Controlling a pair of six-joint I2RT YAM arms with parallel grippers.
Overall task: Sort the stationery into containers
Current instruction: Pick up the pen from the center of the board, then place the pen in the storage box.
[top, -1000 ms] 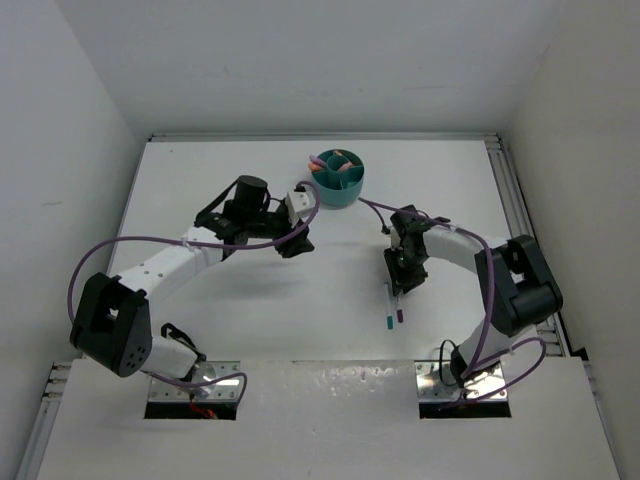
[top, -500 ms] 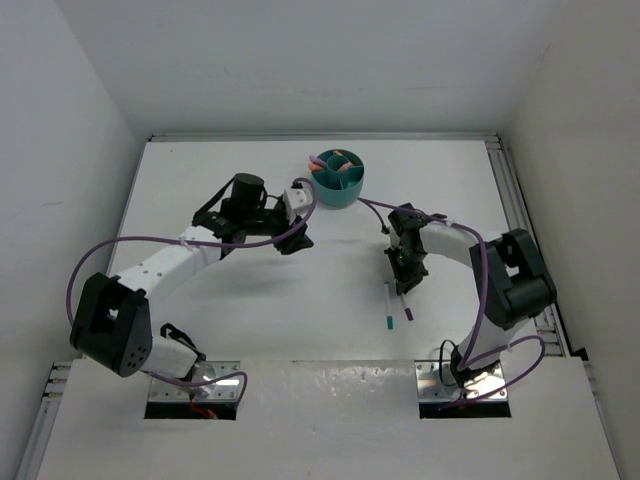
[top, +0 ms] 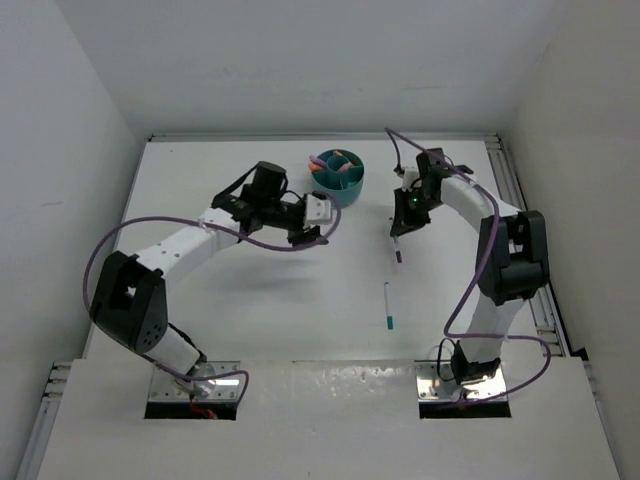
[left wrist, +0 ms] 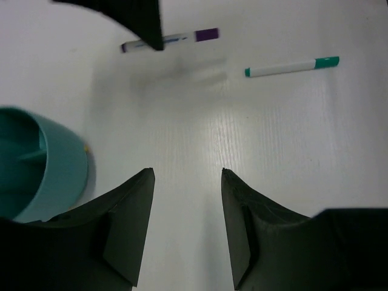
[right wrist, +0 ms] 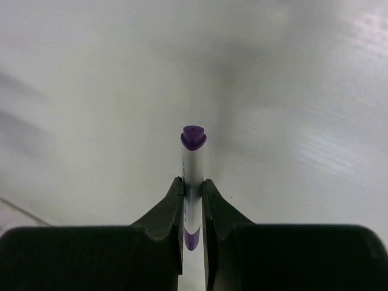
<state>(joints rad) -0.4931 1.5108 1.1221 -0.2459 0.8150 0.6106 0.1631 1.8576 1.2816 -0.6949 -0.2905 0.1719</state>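
The right gripper (right wrist: 193, 185) is clamped on the purple-ended pen (right wrist: 193, 157), lifted off the table (top: 250, 300) to the right of the teal cup (top: 352, 190). A second ago this pen lay beside the teal-ended pen (top: 388, 305), which has not moved. The left gripper (left wrist: 187, 176), half open and empty, has shifted to just in front of the cup.

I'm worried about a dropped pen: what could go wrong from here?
The right hand pinches the purple-ended pen only at its fingertips, so it may swivel or slip on the way. The left hand hangs open right beside the teal cup; the arms could crowd each other there or nudge the cup.
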